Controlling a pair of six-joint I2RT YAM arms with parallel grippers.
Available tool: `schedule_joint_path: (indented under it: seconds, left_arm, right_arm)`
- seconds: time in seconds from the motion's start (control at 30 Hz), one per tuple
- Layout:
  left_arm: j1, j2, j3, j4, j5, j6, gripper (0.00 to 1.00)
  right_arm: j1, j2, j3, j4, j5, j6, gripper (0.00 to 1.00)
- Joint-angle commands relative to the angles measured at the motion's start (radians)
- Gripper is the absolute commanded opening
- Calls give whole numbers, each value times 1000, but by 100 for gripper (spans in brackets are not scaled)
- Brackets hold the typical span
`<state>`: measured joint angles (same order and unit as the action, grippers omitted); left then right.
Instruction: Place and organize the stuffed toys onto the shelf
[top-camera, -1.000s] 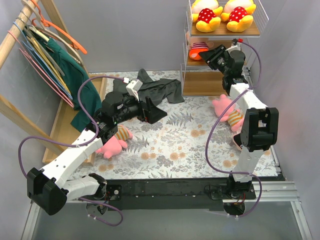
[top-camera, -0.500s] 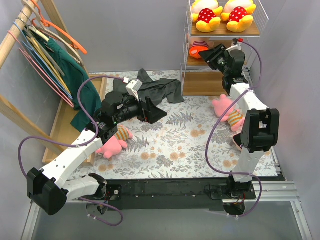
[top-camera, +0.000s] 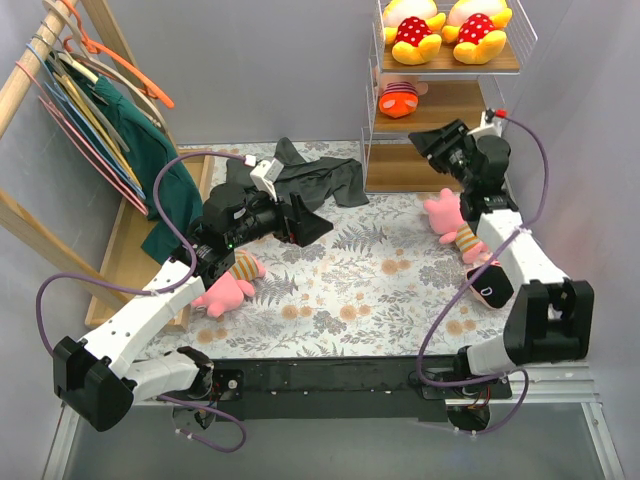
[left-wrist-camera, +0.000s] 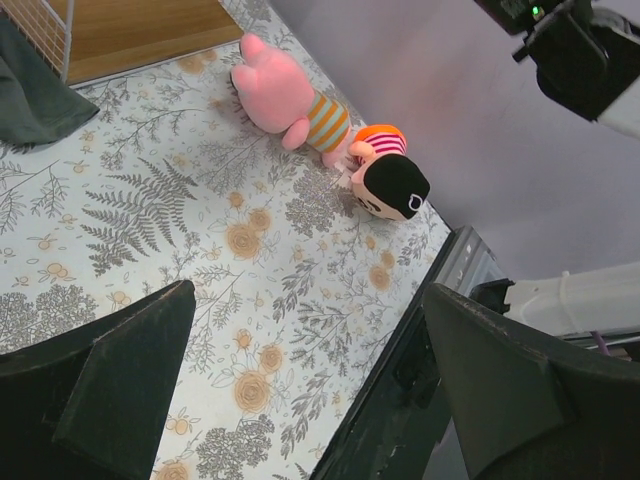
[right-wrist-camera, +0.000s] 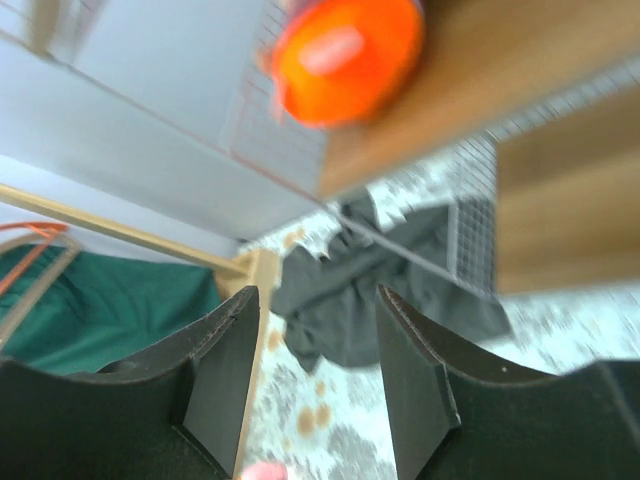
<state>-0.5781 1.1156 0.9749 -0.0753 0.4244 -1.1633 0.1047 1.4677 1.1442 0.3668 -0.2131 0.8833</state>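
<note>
Orange-striped toy (top-camera: 400, 100) beyond right hand (top-camera: 432, 141) (jaws apart)

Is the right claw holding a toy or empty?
Empty. The right gripper is open, nothing between its fingers; the orange-striped toy lies on the shelf.

I see a floral-print bench (top-camera: 350, 290) boxed in by plain pale grey walls (top-camera: 260, 70), evenly lit. On my left a slanted wooden clothes rail (top-camera: 25, 70) carries coloured hangers (top-camera: 130, 75) and a green garment (top-camera: 140, 140).
</note>
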Motion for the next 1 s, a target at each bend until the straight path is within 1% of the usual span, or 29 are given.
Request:
schedule_joint_path:
  seconds: [0.0,0.03,0.07,0.1,0.13,0.17,0.2,0.23,0.27,0.3,0.33,0.37,0.4,0.43,0.47,0.5,0.53,0.57,0.7,0.9,0.97]
  left_arm:
    - [-3,-36,-1,-11,-44,17,98]
    - [-3,-37,1,-12,-55,16,98]
    - [-3,-39,-1,-15,-61,13,98]
    - [-3,-40,1,-17,-68,11,98]
    - [-3,-45,-1,-17,-75,11,98]
    - [-3,-46,-1,-17,-81,13,98]
    - [-3,-49,-2,-17,-82,14,98]
    - [-3,-54,-2,-15,-84,16,98]
    - [-5,-57,-2,-15,-84,17,98]
    - [-3,-59,-4,-14,-85,17,98]
    - [-3,-57,-4,-14,-85,19,98]
    - [-3,-59,-5,-14,-84,19,98]
    - [-3,-59,-7,-11,-82,19,98]
    - [-3,-57,-7,-11,-81,20,98]
    - [-3,-57,-8,-9,-79,19,98]
    - [-3,-57,-8,-9,-76,19,98]
    - [-3,-56,-8,-8,-76,17,98]
    - [-3,-59,-8,-6,-73,19,98]
    - [-3,-63,-12,-6,-82,22,98]
    - [-3,-68,-18,2,-87,25,98]
    - [-3,-60,-16,0,-81,22,98]
  right_arm:
    - [-5,-173,-124,-165,102,-43,56]
    - [-3,-205,-150,-205,174,-46,55]
    - [-5,-268,-191,-298,220,-44,55]
    - [-3,-299,-213,-339,289,-38,55]
    - [-7,-326,-227,-365,408,-30,55]
    - [-7,-367,-233,-473,470,-27,55]
    - [-7,-380,-224,-527,528,-26,55]
    - [-7,-386,-209,-602,649,-9,55]
    - [-8,-388,-172,-665,702,2,56]
    - [-8,-382,-157,-787,753,22,56]
    - [-10,-374,-138,-862,861,117,56]
    - [-17,-347,-120,-937,904,162,58]
    - [-28,-328,-77,-1068,932,180,65]
    - [-40,-308,-57,-1124,967,199,69]
    - [-74,-267,-43,-1185,972,247,71]
    - [-91,-248,-19,-1257,965,258,73]
    - [-94,-235,-14,-1284,957,267,73]
    - [-130,-215,-17,-1296,956,279,73]
    - [-149,-218,-72,-1298,968,304,68]
    - [-184,-210,-119,-1270,972,304,69]
    - [-189,-201,-155,-1228,960,290,70]
